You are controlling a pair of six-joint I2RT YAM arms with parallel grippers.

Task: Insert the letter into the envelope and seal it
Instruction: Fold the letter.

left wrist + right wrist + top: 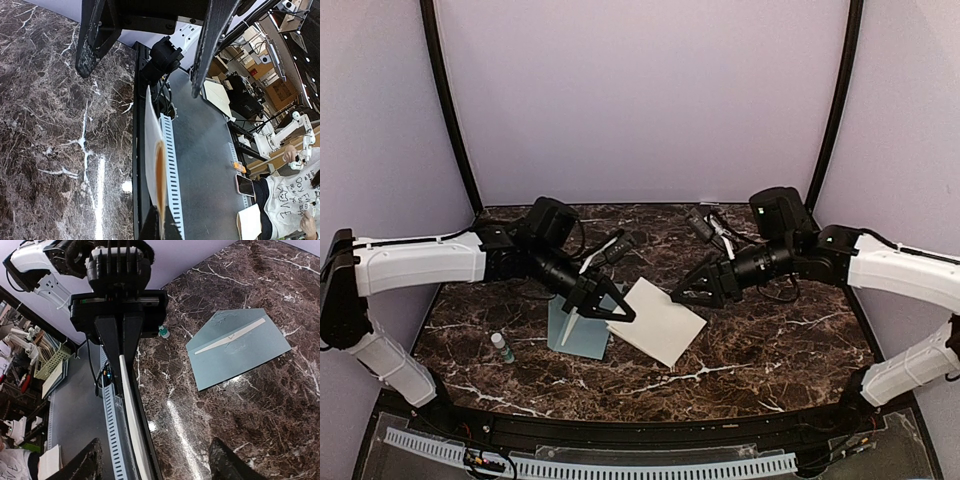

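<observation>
The cream letter (pixel 665 325) hangs above the table between both arms. My left gripper (pixel 620 310) is shut on its left edge. In the left wrist view the letter (pixel 152 135) shows edge-on, rising from my left gripper (pixel 162 227). Its far end lies between the spread fingers of my right gripper (pixel 145 65), which is open. In the right wrist view the letter (pixel 131 410) runs edge-on from the left gripper (pixel 122 337) down into the gap of my right gripper (pixel 155 465). The teal envelope (pixel 582 340) lies flat on the marble under my left gripper, and it shows a pale strip (pixel 237 347).
A small glue stick (pixel 502 347) with a white cap stands left of the envelope, the same glue stick (pixel 162 331) showing beyond it in the right wrist view. The dark marble table (pixel 770 340) ends in a black front rim with a perforated cable duct (pixel 620 465). Lilac walls close the back and sides.
</observation>
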